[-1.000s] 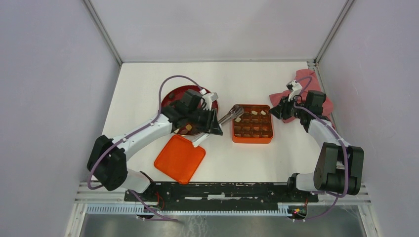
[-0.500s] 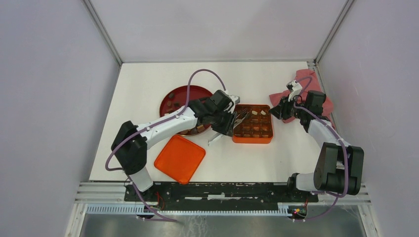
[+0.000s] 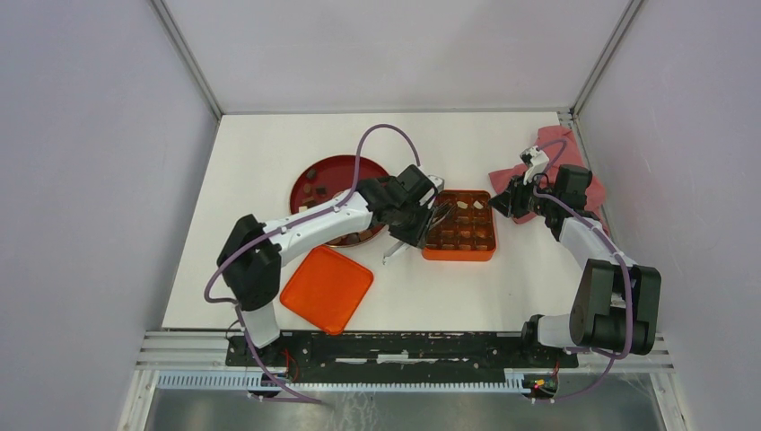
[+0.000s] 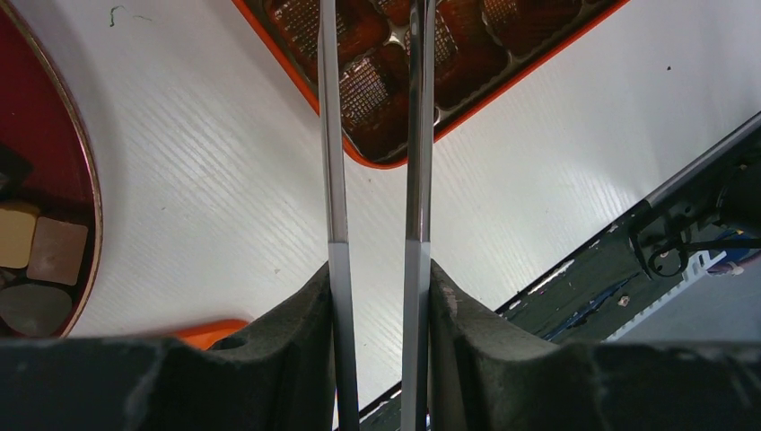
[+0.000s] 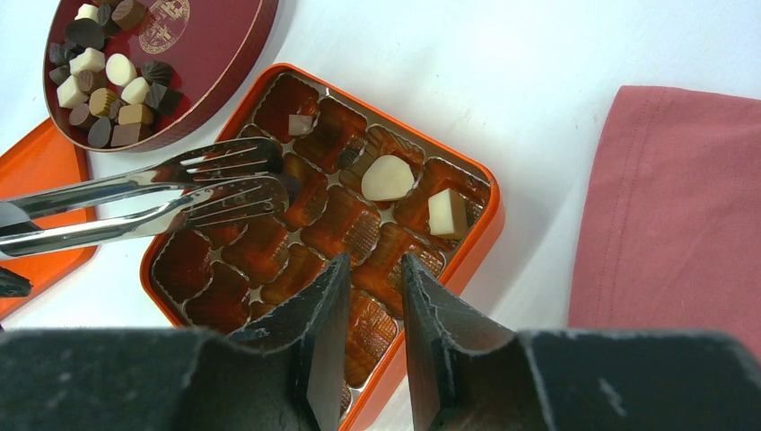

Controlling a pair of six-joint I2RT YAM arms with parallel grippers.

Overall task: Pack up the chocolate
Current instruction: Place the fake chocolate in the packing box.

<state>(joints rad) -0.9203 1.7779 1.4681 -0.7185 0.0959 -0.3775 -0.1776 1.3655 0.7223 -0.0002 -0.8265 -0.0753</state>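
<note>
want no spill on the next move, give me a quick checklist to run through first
1. Left gripper clamped on the tongs: ok.
2. Tong tips over the box, not the table: ok.
3. A piece between the tong tips: cannot tell.
4. Empty compartments in the box: ok.
5. Right gripper empty and apart from the tongs: ok.
6. Chocolates waiting on the plate: ok.
</note>
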